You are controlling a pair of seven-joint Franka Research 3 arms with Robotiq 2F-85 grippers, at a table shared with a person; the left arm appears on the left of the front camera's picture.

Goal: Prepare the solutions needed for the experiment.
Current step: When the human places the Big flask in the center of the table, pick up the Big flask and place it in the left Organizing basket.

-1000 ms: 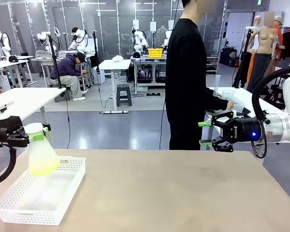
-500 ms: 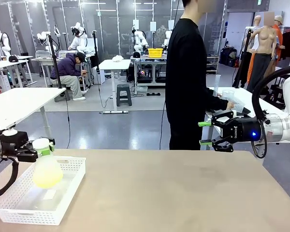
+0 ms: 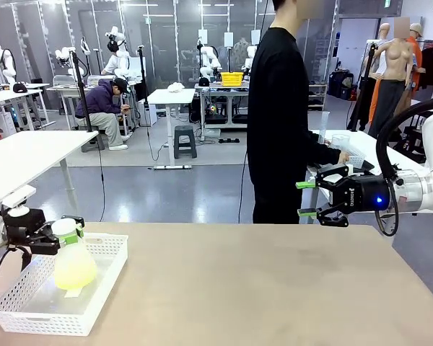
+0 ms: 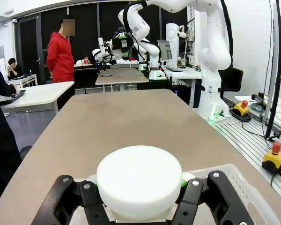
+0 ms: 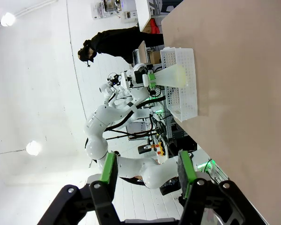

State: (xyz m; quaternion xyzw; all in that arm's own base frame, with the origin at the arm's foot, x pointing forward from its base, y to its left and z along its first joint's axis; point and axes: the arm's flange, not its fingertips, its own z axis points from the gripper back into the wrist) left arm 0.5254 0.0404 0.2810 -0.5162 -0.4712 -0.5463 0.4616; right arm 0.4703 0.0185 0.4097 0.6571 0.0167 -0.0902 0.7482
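Front view: left gripper (image 3: 67,233) at the table's left edge, clamped on the neck of a clear flask (image 3: 73,261) just under its white cap (image 3: 63,226). Flask tilted, cap leaning toward the picture's left, bottom down inside the white mesh basket (image 3: 105,282) that sits at the near left corner of the table (image 3: 274,288). Can't tell if the flask bottom touches the basket floor. Solution (image 3: 75,272) is a pale yellow-green pool in the flask's wide bottom; upper part of the flask looks cloudy and without liquid.

Right gripper (image 3: 307,199) hangs over the far right edge of the table, fingers pointing toward picture left, jaws partly apart, nothing between the green pads. Person in black (image 3: 281,122) stands beyond the far edge, turned to a side table on the right, hand near clear cups (image 3: 348,150) there.

Left wrist view: black fingers (image 4: 65,199) closed in from both sides under the round white cap (image 4: 139,178), basket rim (image 4: 253,192) at lower right, bare tabletop (image 4: 131,117) running ahead.

Right wrist view: rolled sideways; green-padded fingers (image 5: 107,176) apart with a gap, holding nothing. Farther off, basket (image 5: 182,84) at the table's edge with the flask (image 5: 171,76) in it and the left gripper (image 5: 150,78) on its neck.
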